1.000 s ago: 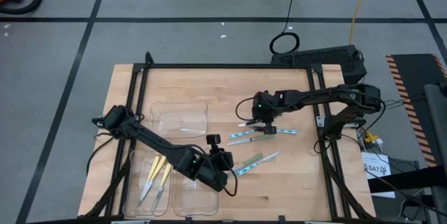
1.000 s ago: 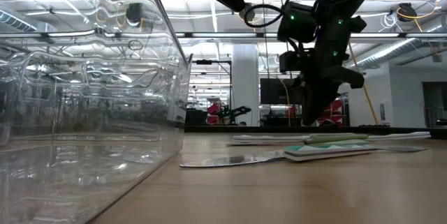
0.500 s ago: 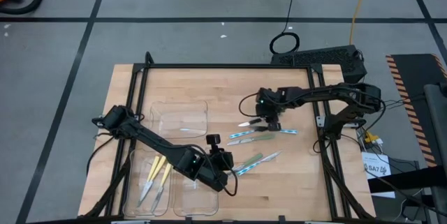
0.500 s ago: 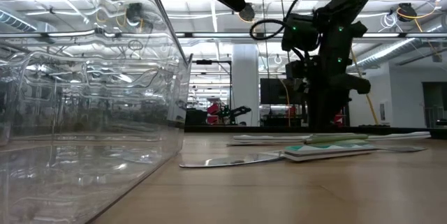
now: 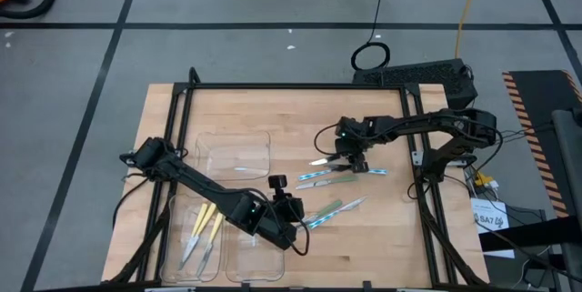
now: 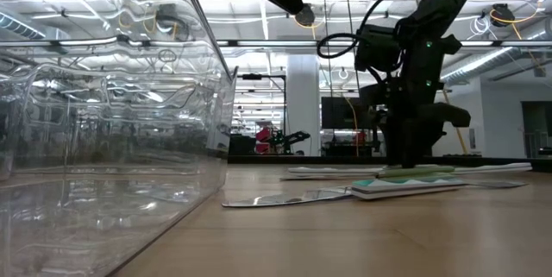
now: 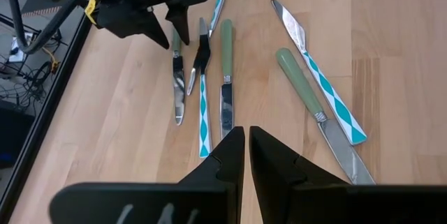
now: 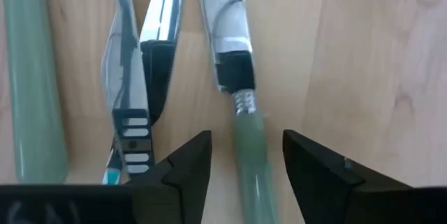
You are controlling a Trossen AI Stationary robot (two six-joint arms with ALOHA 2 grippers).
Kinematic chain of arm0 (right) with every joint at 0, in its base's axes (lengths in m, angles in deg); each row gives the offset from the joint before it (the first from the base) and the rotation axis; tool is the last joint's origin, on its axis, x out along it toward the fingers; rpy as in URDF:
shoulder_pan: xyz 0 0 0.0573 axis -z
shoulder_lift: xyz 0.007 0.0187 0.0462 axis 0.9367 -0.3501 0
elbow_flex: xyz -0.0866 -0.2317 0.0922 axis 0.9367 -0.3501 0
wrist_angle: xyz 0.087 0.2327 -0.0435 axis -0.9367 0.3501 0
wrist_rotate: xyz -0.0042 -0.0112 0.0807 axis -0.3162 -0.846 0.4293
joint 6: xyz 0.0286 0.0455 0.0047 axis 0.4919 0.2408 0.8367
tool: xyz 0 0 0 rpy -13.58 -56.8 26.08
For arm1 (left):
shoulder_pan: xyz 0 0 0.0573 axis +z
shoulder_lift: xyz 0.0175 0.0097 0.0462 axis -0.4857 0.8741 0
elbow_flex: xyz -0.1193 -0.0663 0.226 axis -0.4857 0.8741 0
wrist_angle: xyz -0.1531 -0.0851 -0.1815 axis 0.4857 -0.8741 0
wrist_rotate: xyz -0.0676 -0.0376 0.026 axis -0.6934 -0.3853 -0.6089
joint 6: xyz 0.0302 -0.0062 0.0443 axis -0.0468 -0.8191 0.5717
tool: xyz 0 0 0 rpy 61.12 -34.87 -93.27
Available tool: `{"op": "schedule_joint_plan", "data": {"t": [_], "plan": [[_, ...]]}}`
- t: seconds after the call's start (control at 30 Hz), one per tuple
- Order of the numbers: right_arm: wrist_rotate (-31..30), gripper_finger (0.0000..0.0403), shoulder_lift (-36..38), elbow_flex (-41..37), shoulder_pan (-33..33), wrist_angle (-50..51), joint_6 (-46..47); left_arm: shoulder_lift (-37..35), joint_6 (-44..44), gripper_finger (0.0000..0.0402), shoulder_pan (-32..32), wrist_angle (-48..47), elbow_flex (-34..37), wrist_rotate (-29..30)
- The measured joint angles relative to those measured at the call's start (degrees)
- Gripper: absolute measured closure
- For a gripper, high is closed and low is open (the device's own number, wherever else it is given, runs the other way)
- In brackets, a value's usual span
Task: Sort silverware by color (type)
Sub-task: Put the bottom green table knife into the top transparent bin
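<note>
A: Fingers spread on your right end effector (image 8: 241, 158), straddling the green knife (image 8: 244, 151) just below its ferrule. It grips nothing yet.

B: And the risk?

A: My guess: you clip the knife (image 8: 133, 77) lying just beside it when you clench, since its blade nearly touches one finger. Come down off-centre and the slim handle could roll away.

B: Where's the rest?

A: Loose on the desk (image 5: 382, 228): blue-patterned and green pieces (image 7: 225, 77) near the right arm, two more (image 5: 332, 210) nearer the left. Yellow ones (image 5: 205, 228) sit in a clear tray (image 5: 173, 237).

B: Left arm?

A: Your left end effector (image 7: 246, 151) is clenched, empty, waiting over the desk near the trays, clear of your path.
</note>
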Motion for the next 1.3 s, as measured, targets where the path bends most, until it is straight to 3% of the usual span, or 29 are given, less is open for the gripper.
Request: {"op": "schedule_joint_plan", "data": {"t": [0.17, 0.73, 1.3], "plan": [[0.3, 0.0246, 0.0, 0.2, 1.1, 0.0, 0.8, 0.0, 0.3, 0.0369, 0.2, 0.0, 0.0, 0.0], [5.5, 0.0364, -0.3, -3.2, 3.5, -0.4, 0.5, 0.0, -0.1, 0.0369, 1.1, 0.3, 0.0, -0.3], [6.1, 0.0373, -0.2, -3.4, -0.3, -1.0, 4.1, 0.0, -0.6, 0.0369, 4.7, 1.1, 0.0, 0.7]]}}
